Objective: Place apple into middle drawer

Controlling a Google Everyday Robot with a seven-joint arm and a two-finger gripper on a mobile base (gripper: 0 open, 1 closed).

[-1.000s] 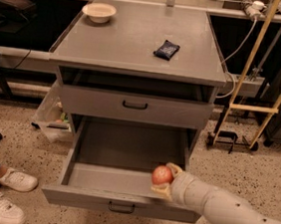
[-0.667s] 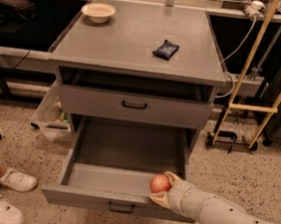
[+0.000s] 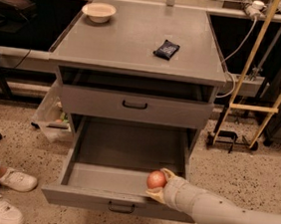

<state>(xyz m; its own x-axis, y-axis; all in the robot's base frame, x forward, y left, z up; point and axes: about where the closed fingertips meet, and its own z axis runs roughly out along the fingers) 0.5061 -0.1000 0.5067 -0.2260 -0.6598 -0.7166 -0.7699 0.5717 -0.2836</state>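
The round orange-red apple (image 3: 156,179) is held in my gripper (image 3: 157,185), whose yellowish fingers close around it from the right. My pale arm reaches in from the lower right. The apple hangs just over the front right part of the middle drawer (image 3: 123,155), a wide grey tray pulled fully open, with a small dark bar handle (image 3: 121,208) on its front. The apple is inside the drawer's outline, close to the front wall. I cannot tell whether it touches the drawer floor.
A closed grey drawer front (image 3: 133,106) sits above the open drawer. On the cabinet top (image 3: 133,38) are a white bowl (image 3: 98,12) and a dark blue snack packet (image 3: 166,49). A person's white shoes (image 3: 1,194) are at lower left. A yellow frame (image 3: 264,77) stands at the right.
My gripper with the apple has moved slightly left and down toward the drawer's front wall. The drawer and the things on top have not moved.
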